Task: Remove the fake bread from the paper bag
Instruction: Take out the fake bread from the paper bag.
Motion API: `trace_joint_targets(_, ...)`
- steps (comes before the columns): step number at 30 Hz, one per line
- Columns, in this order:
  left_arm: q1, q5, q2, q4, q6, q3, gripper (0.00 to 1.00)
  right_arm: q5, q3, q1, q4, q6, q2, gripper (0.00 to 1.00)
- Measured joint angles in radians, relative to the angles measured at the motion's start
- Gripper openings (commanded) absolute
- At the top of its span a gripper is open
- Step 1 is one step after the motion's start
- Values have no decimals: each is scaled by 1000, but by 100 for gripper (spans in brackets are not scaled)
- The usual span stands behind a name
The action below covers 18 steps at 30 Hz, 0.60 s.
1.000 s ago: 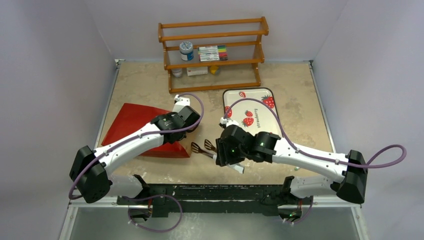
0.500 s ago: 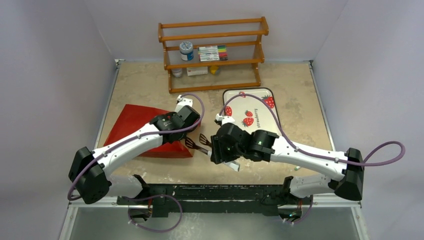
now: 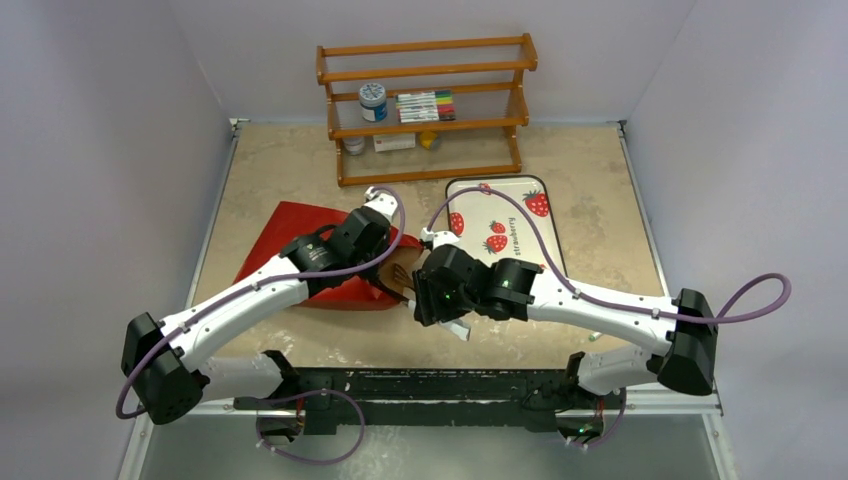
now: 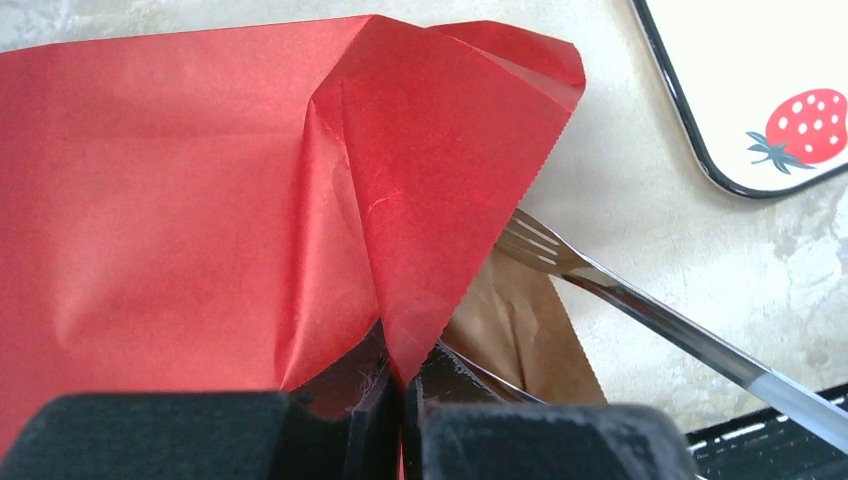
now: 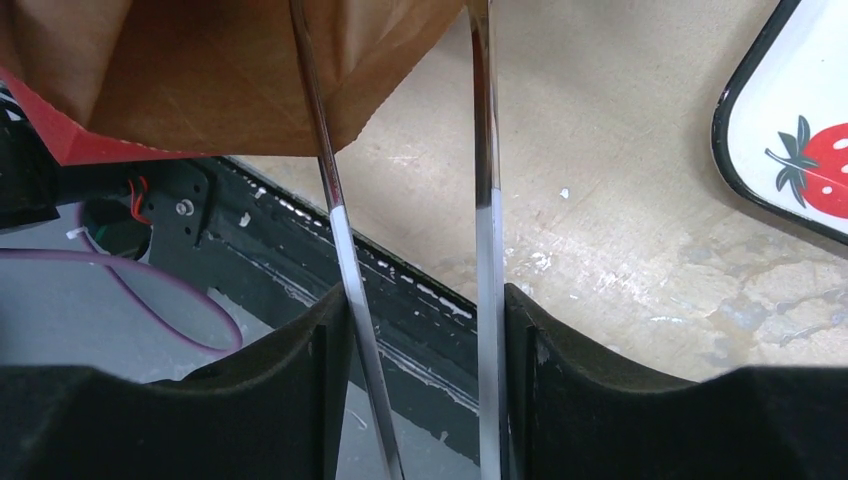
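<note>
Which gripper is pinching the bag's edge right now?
The left gripper: it is shut on the paper bag at its red flap. The right gripper instead holds metal tongs, their tips at the bag's brown mouth.

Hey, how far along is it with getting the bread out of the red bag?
Done: the left gripper pinches the paper bag by its upper lip, lifting the mouth so the brown inside shows. In hand: the right gripper holds metal tongs with their tips at the bag's mouth. Left: no bread is visible in any view, so grabbing it and pulling it out is not yet done.
</note>
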Motion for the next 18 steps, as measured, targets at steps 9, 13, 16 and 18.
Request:
trace_joint_targets(9,0,120,37,55,82,0,0,4,5,0,-3,-11,-1,53)
trace_joint_targets(13,-3,168,81,84,115,0,0,11,5,0,-17,-14,-1,53)
trace_joint_targets(16,-18,185,116,86,141,8,0,21,5,0,-35,-20,-4,53)
trace_joint_targets(18,-31,188,129,82,157,18,0,27,17,0,-62,-25,-6,53)
